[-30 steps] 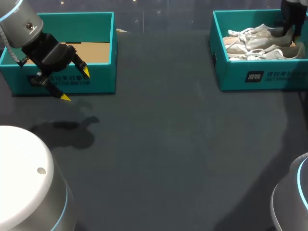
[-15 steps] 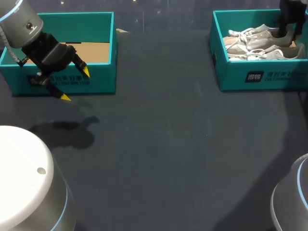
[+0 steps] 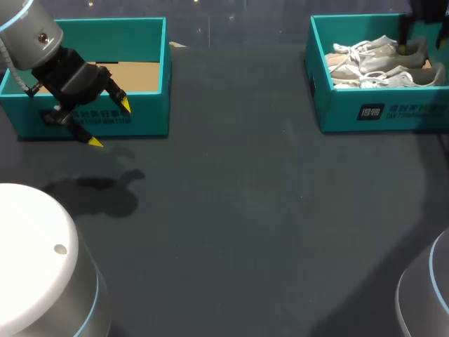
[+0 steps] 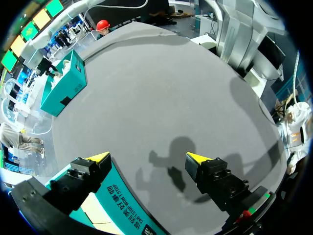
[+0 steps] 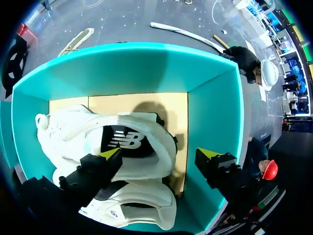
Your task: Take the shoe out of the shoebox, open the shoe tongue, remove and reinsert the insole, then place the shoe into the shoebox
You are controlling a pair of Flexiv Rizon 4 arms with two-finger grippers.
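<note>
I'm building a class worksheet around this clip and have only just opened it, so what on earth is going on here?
The robot's right gripper hangs open over the heel end of a pair of white lace-up trainers lying in the right-hand teal cardboard shoebox. Neither shoe is gripped yet. The left gripper, also open, sits at the front of a second teal cardboard shoebox, which looks empty.

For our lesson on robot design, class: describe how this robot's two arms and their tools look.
Both arms, left arm and right arm, have rounded white shells ringed by a thin light-blue band. The left tool and right tool are blocky black, each with two fingers ending in bright yellow wedge tips.
</note>
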